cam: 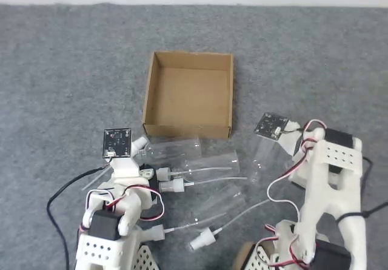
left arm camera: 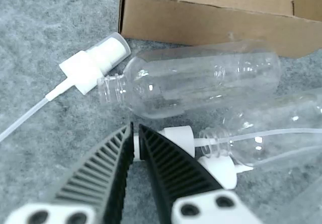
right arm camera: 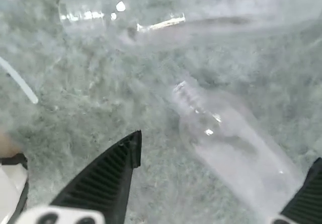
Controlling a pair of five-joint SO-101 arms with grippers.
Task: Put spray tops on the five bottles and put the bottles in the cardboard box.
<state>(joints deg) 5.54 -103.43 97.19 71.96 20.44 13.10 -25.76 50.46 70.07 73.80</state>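
Note:
The cardboard box (cam: 189, 94) stands open at the table's middle, also seen as a brown wall (left arm camera: 211, 20). Clear bottles lie in front of it: one by the box (left arm camera: 201, 80), (cam: 174, 148), a second (cam: 211, 164) with a tube in its neck (left arm camera: 251, 143). A loose spray top (left arm camera: 93, 65) lies near the first bottle's mouth. My left gripper (left arm camera: 135, 132) is shut, its tips against a white spray top (left arm camera: 177, 137). My right gripper (right arm camera: 226, 151) is open, straddling a bottle (right arm camera: 231, 143), (cam: 264, 156) that lies on the carpet.
Grey carpet covers the table. Another bottle (cam: 219, 200) and two spray tops with long tubes (cam: 203, 239), (cam: 153, 232) lie between the arms' bases. A black cable (cam: 57, 203) runs at the left.

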